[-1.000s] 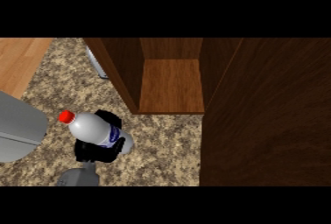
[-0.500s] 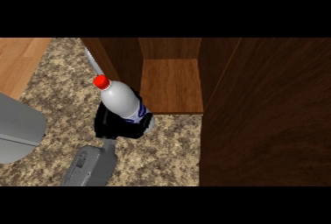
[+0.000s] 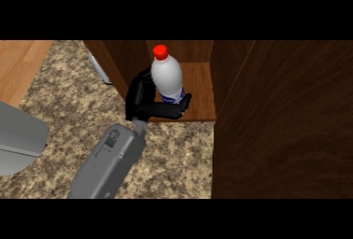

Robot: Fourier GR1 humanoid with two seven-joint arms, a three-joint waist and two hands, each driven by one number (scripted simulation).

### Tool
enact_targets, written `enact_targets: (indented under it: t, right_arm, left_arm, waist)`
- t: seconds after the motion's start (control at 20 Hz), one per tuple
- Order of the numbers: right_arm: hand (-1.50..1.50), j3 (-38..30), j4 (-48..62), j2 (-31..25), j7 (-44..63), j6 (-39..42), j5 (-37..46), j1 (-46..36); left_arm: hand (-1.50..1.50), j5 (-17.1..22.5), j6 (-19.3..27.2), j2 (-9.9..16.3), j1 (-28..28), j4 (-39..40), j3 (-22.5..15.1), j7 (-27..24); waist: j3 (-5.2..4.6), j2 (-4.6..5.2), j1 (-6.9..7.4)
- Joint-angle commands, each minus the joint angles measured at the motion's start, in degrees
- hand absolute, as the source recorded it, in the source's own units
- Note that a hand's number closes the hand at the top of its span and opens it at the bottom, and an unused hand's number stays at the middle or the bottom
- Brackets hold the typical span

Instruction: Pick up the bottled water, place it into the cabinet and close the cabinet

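Starting at the left of the frame: a grey rounded object (image 3: 17, 140) sits at the edge on the speckled surface (image 3: 69, 93), with a strip of wooden floor (image 3: 21, 60) in the upper left corner. Centre frame, one grey forearm (image 3: 110, 163) rises from the lower edge. Its black robot hand (image 3: 148, 102) is curled around the bottled water (image 3: 167, 77), grasping its lower body. Bottle stands roughly upright, red cap uppermost, at the front edge of the cabinet (image 3: 289, 116) shelf (image 3: 200, 88). Cabinet's dark wood fills the right side.
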Motion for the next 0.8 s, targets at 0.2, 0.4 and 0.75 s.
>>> enact_targets:
  t: [0.2,0.4,0.75]
  right_arm:
    - [-1.50,-0.7,-2.3,-0.5,4.1,-1.9,-1.5,-3.3]
    - [-1.50,0.9,-0.9,-0.3,2.3,-1.3,0.1,-1.9]
    - [-1.50,-3.0,-0.9,-2.6,1.7,1.0,-4.4,-2.2]
  left_arm:
    - [1.50,-0.4,6.7,0.0,-17.8,17.5,2.0,-0.5]
    - [1.50,-1.3,8.0,0.4,-21.7,25.0,3.0,-2.3]
    - [1.50,-1.8,10.9,0.0,-30.2,40.2,5.2,-6.2]
  waist:
    - [-0.01,0.29,-0.62]
    - [0.00,0.22,-0.45]
    - [0.01,0.65,-1.68]
